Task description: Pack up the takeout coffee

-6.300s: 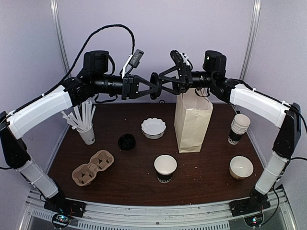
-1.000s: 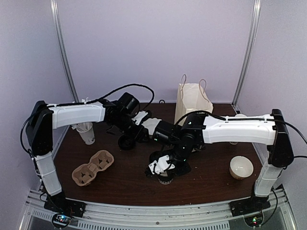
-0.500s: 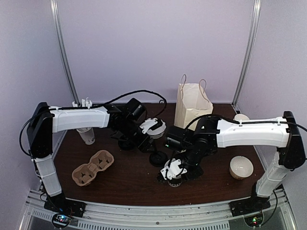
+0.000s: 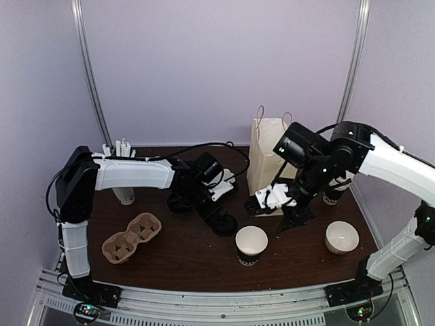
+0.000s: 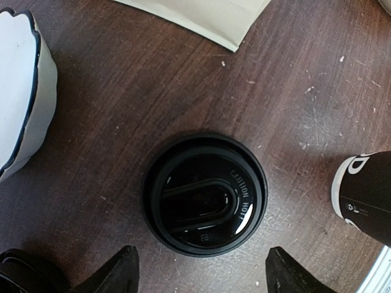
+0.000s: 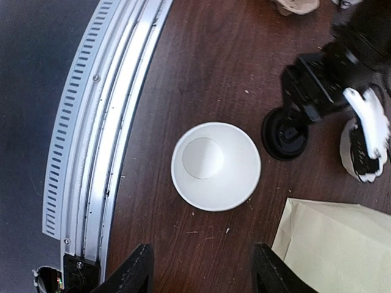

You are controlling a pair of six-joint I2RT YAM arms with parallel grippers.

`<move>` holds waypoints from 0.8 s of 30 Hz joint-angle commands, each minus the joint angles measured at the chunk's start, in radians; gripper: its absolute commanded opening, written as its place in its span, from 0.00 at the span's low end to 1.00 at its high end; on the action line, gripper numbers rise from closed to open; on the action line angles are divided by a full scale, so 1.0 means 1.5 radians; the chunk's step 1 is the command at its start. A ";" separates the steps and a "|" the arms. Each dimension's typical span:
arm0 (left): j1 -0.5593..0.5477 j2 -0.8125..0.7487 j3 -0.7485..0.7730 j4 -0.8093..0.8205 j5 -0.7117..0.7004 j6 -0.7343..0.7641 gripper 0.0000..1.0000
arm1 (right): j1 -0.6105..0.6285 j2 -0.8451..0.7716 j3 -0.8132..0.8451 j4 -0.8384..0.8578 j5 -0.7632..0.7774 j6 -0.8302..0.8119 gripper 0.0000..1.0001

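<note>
Just released the cup (image 6: pixel 215 166) from the right tool (image 6: pixel 203 271), now lifted clear with jaws apart, leaving it upright and uncapped on the surface (image 4: pixel 177 265) near the lid (image 5: pixel 204 201) lying under the left tool (image 5: pixel 201 274), likewise spread: capping and bagging yet to do.

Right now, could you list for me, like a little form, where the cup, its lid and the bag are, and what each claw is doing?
cup: upright, uncovered, empty
lid: flat on the table, beside the cup, not touching it
left gripper: open, over the lid, holding nothing
right gripper: open, above the cup, holding nothing
paper bag: standing behind the cup
packed: not yet
</note>
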 commanded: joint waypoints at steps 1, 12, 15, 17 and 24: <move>-0.014 0.019 0.032 0.002 -0.016 0.028 0.75 | -0.085 -0.041 0.003 -0.025 -0.058 0.024 0.58; -0.029 0.045 0.050 -0.002 -0.024 0.049 0.92 | -0.142 -0.059 -0.003 -0.012 -0.095 0.033 0.59; -0.030 0.056 0.056 -0.002 -0.032 0.049 0.90 | -0.142 -0.053 -0.001 -0.010 -0.102 0.032 0.59; -0.032 0.062 0.061 -0.003 -0.032 0.049 0.89 | -0.142 -0.050 0.000 -0.009 -0.103 0.032 0.59; -0.038 0.082 0.079 -0.009 -0.043 0.051 0.87 | -0.142 -0.048 -0.002 -0.007 -0.100 0.032 0.59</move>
